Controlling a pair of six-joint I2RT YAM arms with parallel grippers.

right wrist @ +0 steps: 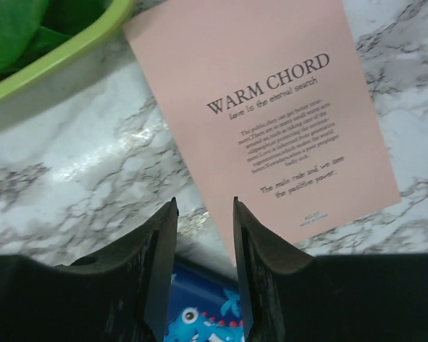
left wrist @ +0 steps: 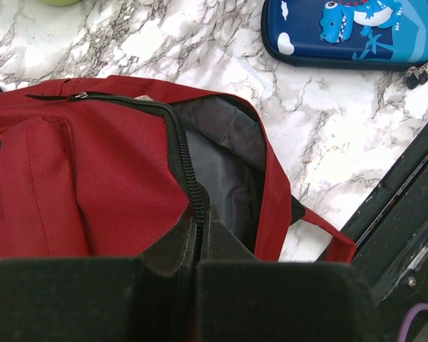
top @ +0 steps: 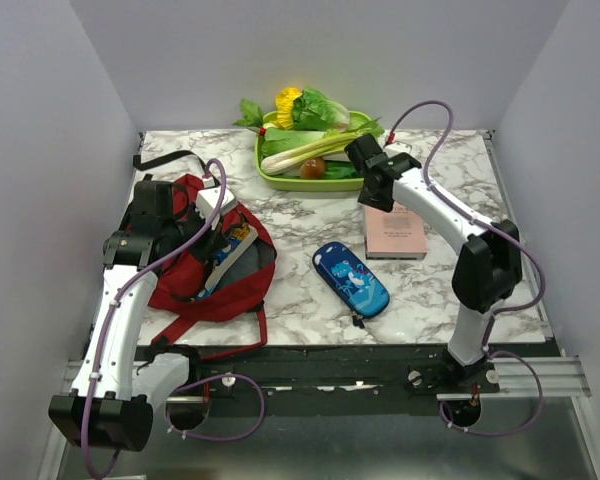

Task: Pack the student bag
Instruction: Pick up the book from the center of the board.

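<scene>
We hold the left pincer (left wrist: pixel 200 214) clenched on the zip edge of the student bag (left wrist: pixel 93 178), which lies right under and ahead of it, its mouth pulled open onto grey lining. From above, something flat seems to sit in that mouth, but we cannot tell what it is.

The right pincer (right wrist: pixel 205 203) hangs released with nothing between its jaws, just over the near corner of the pink booklet (right wrist: pixel 271 107) lying flat ahead of it. The blue pencil case (top: pixel 351 279) lies below and behind its fingers. Both are outside the bag, so we judge the packing at most partly done.

A green tray (right wrist: pixel 64 53) of vegetables sits ahead of this pincer and to its left. The table (right wrist: pixel 78 178) is glossy white marble with grey veins. Plain pale walls (top: pixel 80 100) close it in on three sides.
</scene>
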